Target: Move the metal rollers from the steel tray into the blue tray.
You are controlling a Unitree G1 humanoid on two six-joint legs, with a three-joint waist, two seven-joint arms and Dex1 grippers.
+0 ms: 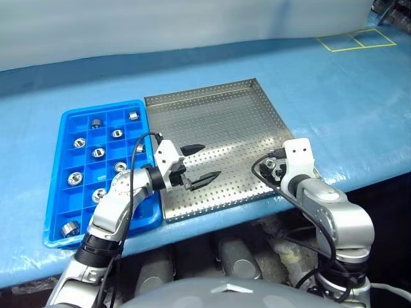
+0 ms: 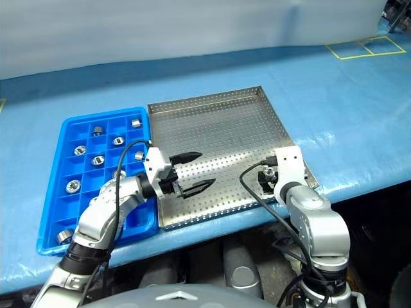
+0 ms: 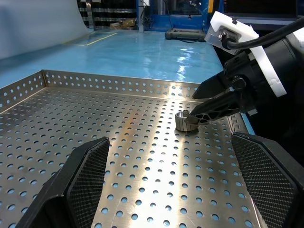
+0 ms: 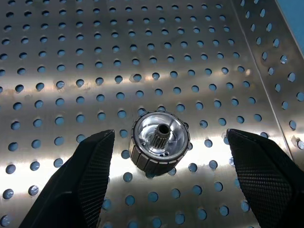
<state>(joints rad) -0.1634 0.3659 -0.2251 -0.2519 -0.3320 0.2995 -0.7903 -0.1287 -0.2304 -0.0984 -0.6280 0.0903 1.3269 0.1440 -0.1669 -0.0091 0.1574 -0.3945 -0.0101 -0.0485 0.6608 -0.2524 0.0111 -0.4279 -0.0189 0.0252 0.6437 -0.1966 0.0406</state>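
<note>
Nearly done, judging by the head view. Far left of the frame: blue tray [image 1: 55, 168] already carrying the bulk of the metal rollers [image 1: 98, 153], one per square compartment, several compartments unfilled. Moving right, at lower centre: left gripper [image 1: 200, 162] hanging over the steel tray [image 1: 218, 119] with fingers spread wide and nothing between them, well apart from any roller. Bare perforated floor across the middle of the frame. Lower right now, near the tray's front right corner: right gripper [image 4: 166, 173] tipped down over what looks like the last roller [image 4: 160, 143] left on the steel, though its own hand hides part of that corner from the head camera. Fingers apart here too, not clamped on anything.

Over to the right wrist view: roller upright on its end, dark toothed bore facing up, sitting between the two finger pads but nearer the left-hand one [image 4: 83, 183]; clear gaps on both sides, no contact yet. Same roller in the left wrist view [image 3: 186, 121], right of centre, with one black fingertip just beside its rim.

Still to do, by this reading: close on it, lift, carry across to a free blue compartment.
</note>
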